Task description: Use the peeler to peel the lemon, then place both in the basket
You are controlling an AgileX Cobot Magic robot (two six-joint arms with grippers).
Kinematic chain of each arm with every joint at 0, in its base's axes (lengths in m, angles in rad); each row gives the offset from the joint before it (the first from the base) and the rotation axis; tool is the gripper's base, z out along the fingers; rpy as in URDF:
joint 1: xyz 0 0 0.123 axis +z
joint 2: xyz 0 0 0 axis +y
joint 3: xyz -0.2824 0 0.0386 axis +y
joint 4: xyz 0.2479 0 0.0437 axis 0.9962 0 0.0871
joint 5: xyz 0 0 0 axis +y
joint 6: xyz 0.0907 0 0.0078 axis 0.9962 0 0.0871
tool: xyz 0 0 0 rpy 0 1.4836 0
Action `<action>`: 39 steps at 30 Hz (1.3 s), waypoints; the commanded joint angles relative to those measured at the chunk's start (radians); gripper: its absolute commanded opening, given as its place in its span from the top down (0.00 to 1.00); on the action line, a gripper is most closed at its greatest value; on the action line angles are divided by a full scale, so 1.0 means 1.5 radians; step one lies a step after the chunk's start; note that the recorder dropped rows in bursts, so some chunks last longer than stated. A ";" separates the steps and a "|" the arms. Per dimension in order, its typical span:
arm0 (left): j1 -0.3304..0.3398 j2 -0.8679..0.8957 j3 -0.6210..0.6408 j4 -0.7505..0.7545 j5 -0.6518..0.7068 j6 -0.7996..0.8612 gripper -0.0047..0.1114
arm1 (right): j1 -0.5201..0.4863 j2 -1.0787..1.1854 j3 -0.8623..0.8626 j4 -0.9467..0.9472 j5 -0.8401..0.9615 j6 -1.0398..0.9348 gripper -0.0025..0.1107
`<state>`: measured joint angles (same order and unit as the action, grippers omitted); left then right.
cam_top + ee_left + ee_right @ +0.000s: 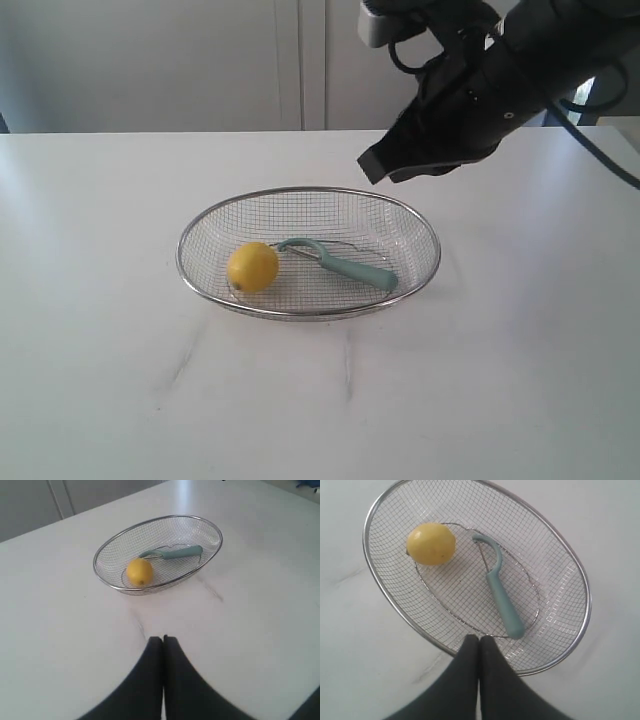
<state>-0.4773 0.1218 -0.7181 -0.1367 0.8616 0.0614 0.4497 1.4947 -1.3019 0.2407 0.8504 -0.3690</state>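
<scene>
White table (100,380) fills the scene, with pale cabinet doors (150,60) behind it. Near the middle of the table stands the basket (310,189), a shallow oval of wire mesh with a shiny rim. The lemon (252,267) lies inside it on the mesh floor, toward the left end in the exterior view. The peeler (345,263) lies in the basket too, flat on the mesh. Its curved head is near the lemon but apart from it, as the right wrist view shows, and its teal handle points toward the basket's right end. The right claw (370,168) hangs in the air over the basket's far right rim, its fingers pressed together on nothing. The left claw (163,639), seen only in its own wrist view, is also pressed together and empty. It hovers over bare table, well apart from the basket.
</scene>
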 commanded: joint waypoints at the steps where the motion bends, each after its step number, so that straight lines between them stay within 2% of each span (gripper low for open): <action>1: -0.002 -0.081 0.037 0.007 0.002 -0.010 0.96 | 0.001 -0.015 -0.002 0.018 0.005 0.011 0.98; 5: -0.002 -0.081 0.081 0.003 -0.029 -0.026 0.96 | 0.001 -0.058 0.000 0.042 -0.005 0.011 0.98; 8: -0.002 -0.081 0.131 0.003 -0.102 -0.041 0.96 | 0.001 -0.108 0.007 0.049 -0.001 0.008 0.98; 13: -0.002 -0.081 0.219 0.003 -0.221 -0.045 0.96 | 0.001 -0.228 0.066 0.049 0.001 0.006 0.98; 17: -0.002 -0.081 0.281 0.008 -0.263 -0.041 0.96 | 0.001 -0.329 0.134 0.049 -0.001 0.006 0.98; 27: -0.002 -0.081 0.296 0.010 -0.266 -0.041 0.96 | 0.001 -0.480 0.170 0.047 0.028 0.006 0.98; 39: -0.002 -0.081 0.296 0.010 -0.266 -0.041 0.96 | -0.001 -0.548 0.172 0.046 0.027 0.006 0.98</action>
<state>-0.4773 0.0073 -0.2801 -0.1165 0.4668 0.0000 0.4515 0.6946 -1.0484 0.3104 0.8960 -0.3582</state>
